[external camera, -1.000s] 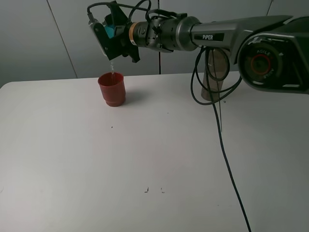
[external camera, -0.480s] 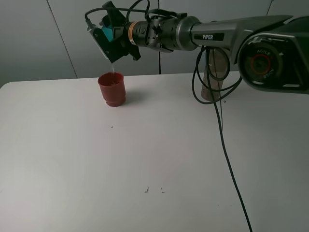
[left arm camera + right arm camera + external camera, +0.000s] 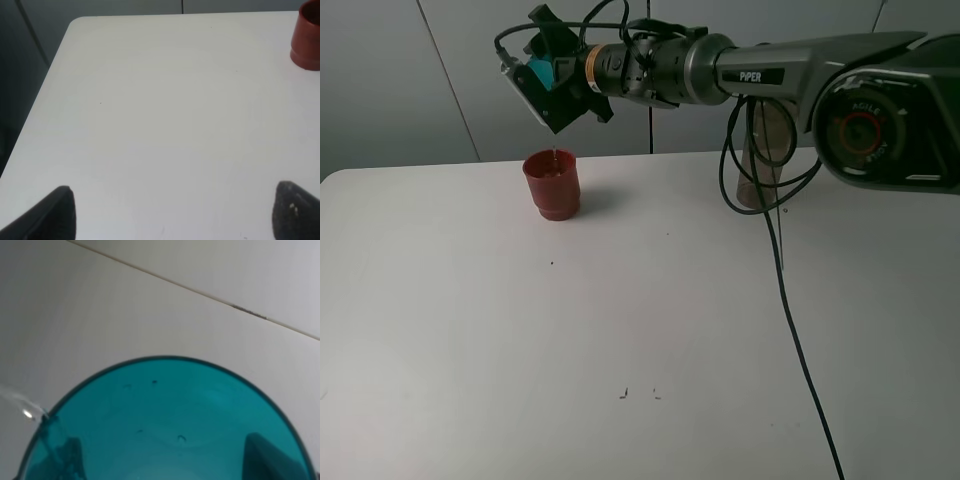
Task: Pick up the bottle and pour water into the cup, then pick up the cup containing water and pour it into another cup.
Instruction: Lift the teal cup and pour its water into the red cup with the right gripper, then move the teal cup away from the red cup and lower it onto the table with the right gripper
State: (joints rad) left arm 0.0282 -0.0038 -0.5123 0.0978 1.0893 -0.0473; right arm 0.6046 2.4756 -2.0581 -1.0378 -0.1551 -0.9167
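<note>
The right gripper (image 3: 552, 85) pinches the tipped teal cup (image 3: 539, 70) above the red cup (image 3: 552, 184); the final pour looks nearly finished. Left gripper (image 3: 172, 212) spread, idle.

Even, soft indoor light; faint shadows; blurred right wrist close-up.

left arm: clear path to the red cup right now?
Probably not from above: the right gripper holds the teal tumbler tilted over the red cup. From the side, bare table lies between the left gripper and the cup.
</note>
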